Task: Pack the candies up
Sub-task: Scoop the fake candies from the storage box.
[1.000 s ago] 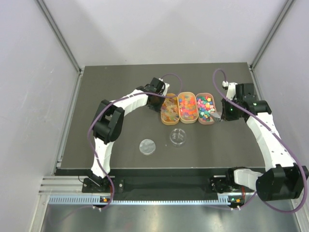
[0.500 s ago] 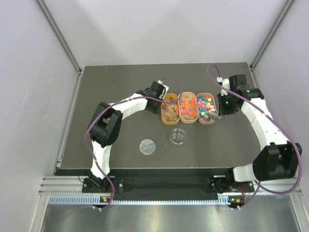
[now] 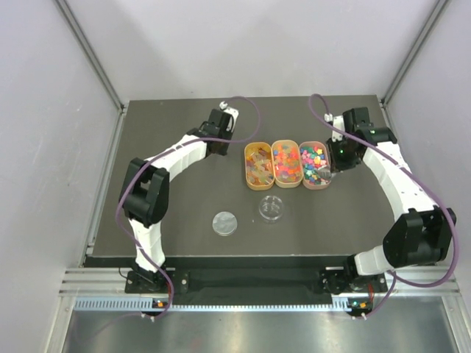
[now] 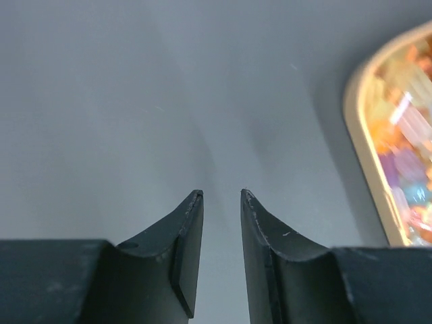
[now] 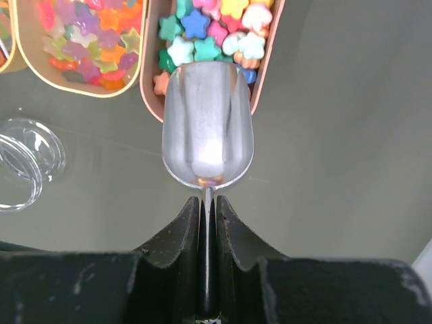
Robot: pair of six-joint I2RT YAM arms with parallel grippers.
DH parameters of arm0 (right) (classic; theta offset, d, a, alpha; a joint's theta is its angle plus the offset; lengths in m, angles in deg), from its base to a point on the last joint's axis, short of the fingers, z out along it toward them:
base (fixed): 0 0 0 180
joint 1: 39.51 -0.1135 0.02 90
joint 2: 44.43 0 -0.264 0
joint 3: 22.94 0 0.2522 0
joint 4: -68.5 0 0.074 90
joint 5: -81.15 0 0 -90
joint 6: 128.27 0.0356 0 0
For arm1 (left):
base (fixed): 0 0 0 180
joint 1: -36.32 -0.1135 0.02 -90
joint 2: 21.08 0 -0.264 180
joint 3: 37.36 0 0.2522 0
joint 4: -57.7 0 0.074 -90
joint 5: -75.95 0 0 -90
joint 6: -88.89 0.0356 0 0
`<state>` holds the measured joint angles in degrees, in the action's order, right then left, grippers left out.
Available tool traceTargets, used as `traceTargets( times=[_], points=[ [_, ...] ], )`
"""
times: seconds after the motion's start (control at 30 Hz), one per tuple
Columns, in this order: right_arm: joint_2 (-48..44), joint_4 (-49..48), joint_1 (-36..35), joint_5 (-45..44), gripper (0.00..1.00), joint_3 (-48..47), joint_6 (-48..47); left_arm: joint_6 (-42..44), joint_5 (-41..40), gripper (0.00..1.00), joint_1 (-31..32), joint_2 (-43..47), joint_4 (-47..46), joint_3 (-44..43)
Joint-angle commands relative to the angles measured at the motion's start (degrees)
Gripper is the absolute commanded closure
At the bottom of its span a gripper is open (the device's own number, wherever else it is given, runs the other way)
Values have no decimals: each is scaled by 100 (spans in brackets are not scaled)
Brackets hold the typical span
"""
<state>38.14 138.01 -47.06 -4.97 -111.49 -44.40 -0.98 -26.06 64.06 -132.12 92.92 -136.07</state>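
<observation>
L gripper: jaws partly open, narrow gap, nothing betw. them. It hangs over bare table, just left of the trays; rim of L tray shows at the right edge of the L wrist view. In top view the L arm reaches toward the far-left part of the table, apart from the trays.

R gripper: jaws pinched tight on the thin handle of a metal scoop, handle upright betw. the fingers. Scoop bowl points away from the wrist, its mouth at the near end of R tray, lying over the tray rim and touching the closest pieces. Can't tell if anything sits inside the bowl; only glare shows.

Candies: all in the 3 orange oval trays, side by side, touching, mid-table. R tray has star shapes, teal, pink, yellow, white. Mid tray has mixed bright pieces. L tray has amber gummies.

Clear dish sits near side of the trays, apart from them. Lid lies flat to its left, not touching it.
</observation>
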Motion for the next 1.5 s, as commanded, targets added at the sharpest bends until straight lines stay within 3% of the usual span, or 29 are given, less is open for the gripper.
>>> traceTargets(
  times=[0.0, 0.4, 1.0, 1.47],
  points=[
    [-179, 15, -159, -133, 100, -458, -151, 146, -56, 66, -76, -57, -291, -443],
    [-584, 129, -212, -89, 100, 139, -231, 50, -100, 66, -77, -181, -291, -646],
    [-364, 6, -115, -98, 100, 535, -160, 6, -144, 66, -112, -84, -273, -444],
    [339, -187, -36, -168, 100, 35, -143, -153, -38, 66, -173, -172, -220, -470]
  ],
)
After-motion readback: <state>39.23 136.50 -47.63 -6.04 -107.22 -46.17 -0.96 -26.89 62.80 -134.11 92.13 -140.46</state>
